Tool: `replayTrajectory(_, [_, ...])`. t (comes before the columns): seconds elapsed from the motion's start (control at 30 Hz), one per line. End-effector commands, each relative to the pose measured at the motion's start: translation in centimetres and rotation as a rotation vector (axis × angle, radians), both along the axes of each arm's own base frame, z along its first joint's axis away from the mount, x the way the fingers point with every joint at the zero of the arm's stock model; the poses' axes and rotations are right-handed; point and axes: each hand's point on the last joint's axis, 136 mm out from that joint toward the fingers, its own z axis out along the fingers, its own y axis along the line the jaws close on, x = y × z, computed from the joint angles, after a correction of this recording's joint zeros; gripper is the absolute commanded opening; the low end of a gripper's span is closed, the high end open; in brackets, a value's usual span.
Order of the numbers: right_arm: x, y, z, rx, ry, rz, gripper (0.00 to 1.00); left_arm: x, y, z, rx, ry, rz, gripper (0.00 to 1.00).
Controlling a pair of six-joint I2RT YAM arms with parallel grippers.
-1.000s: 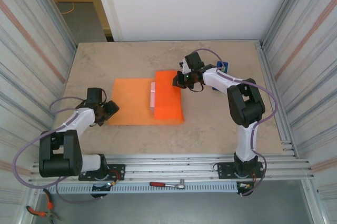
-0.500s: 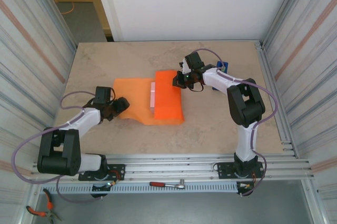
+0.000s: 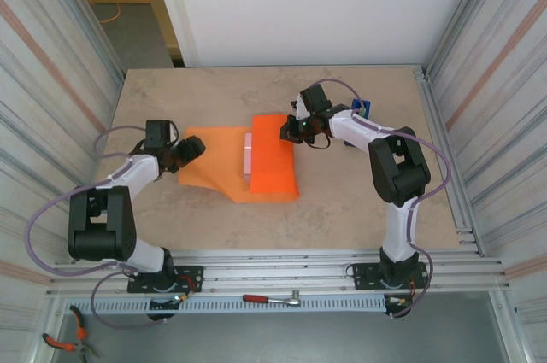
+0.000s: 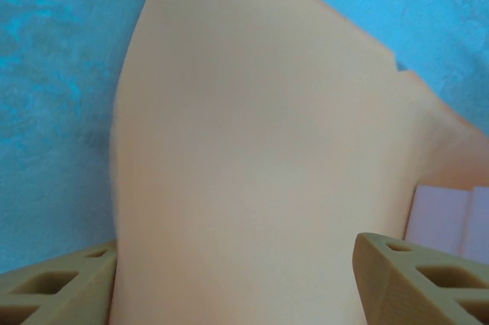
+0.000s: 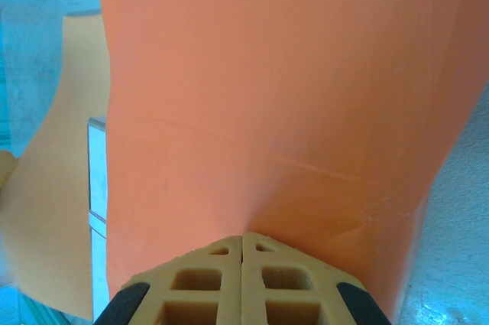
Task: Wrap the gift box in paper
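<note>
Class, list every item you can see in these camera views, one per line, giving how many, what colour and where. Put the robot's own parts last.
paper: one, orange, mid-table, right flap folded over the box
gift box: one, pale pink, under that flap, a strip showing
small object: one, blue, far right of table, too small to identify
table: one, beige
ratchet wrench: one, red handle, on the rails in front
pliers: one, orange handles, near left corner
left gripper: one, black, open, at paper's left edge
right gripper: one, black, shut on the flap
</note>
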Motion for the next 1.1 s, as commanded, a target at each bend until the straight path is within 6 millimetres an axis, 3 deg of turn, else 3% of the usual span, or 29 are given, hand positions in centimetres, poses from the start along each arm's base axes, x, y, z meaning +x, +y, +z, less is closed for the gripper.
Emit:
replayTrajectory(0.0, [-1.5, -1.5, -3.3, -0.082, 0.079, -0.009, 0.00, -0.1, -0.4, 0.5, -0.027, 0.001, -0.058, 0.70])
replayTrajectory(0.37, [-1.7, -1.5, -3.7, -0.078, 0.083, -0.008, 0.00, -3.2, 1.4, 0.8, -0.082, 0.020, 0.017, 0.41])
replayTrajectory(0.7, [-1.8, -1.4, -3.7, -0.074, 0.083, -0.008, 0.00, -4.8, 0.8, 0.9, -0.105, 0.017, -0.002, 0.07])
replayTrajectory(0.77, [-1.8, -1.4, -3.7, -0.073, 0.083, -0.010, 0.00, -4.7, 0.4, 1.5, -0.120, -0.004, -0.022, 0.00])
replayTrajectory(0.9, [-1.9, -1.5, -3.6, -0.072, 0.083, -0.011, 0.00, -4.4, -0.7, 4.2, -0.136, -0.116, -0.071, 0.00])
replayTrajectory(1.07, [-2.0, -1.5, -3.9, -0.073, 0.086, -0.014, 0.00, -4.7, -4.0, 8.4, -0.117, -0.269, -0.186, 0.00])
